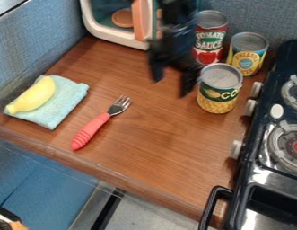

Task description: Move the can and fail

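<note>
Black metal two-finger gripper [170, 87] is hanging spread near green-yellow cylindrical metal can [219, 92]; likely needing centring before lowering straight.

The arm [179, 27] hangs over the tabletop [151, 134] near its back edge, the gripper [170, 88] pointing down, its two fingers spread apart.

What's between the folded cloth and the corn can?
The fork, on the wooden counter, lies between cloth and corn can; the open gripper hangs nearer the can. Seen in the camera view.
</note>
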`<state>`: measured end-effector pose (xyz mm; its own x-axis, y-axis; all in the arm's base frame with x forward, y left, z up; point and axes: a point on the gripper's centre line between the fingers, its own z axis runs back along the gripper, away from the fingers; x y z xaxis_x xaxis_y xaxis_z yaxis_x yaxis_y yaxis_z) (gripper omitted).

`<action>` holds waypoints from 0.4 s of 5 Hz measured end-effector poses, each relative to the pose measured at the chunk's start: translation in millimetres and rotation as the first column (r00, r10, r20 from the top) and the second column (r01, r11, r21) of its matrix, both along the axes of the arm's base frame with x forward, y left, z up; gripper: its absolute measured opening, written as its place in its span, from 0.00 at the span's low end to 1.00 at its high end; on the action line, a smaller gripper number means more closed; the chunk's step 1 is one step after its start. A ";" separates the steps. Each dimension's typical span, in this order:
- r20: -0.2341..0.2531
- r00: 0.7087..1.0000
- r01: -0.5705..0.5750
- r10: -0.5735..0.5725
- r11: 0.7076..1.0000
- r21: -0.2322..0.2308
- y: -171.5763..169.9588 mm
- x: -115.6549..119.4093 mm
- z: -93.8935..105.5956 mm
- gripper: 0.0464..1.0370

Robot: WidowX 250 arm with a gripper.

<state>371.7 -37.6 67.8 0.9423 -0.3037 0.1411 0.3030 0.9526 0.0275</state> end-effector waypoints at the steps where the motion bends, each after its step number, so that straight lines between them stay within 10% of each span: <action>1: 0.026 0.999 -0.026 0.027 0.999 -0.030 -26.1 31.4 18.8 0.96; 2: 0.072 0.996 -0.055 0.060 0.996 -0.067 -37.4 55.9 32.8 0.96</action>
<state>427.6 -75.0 100.5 0.9442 -0.2369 0.2288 0.2467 0.9690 -0.0146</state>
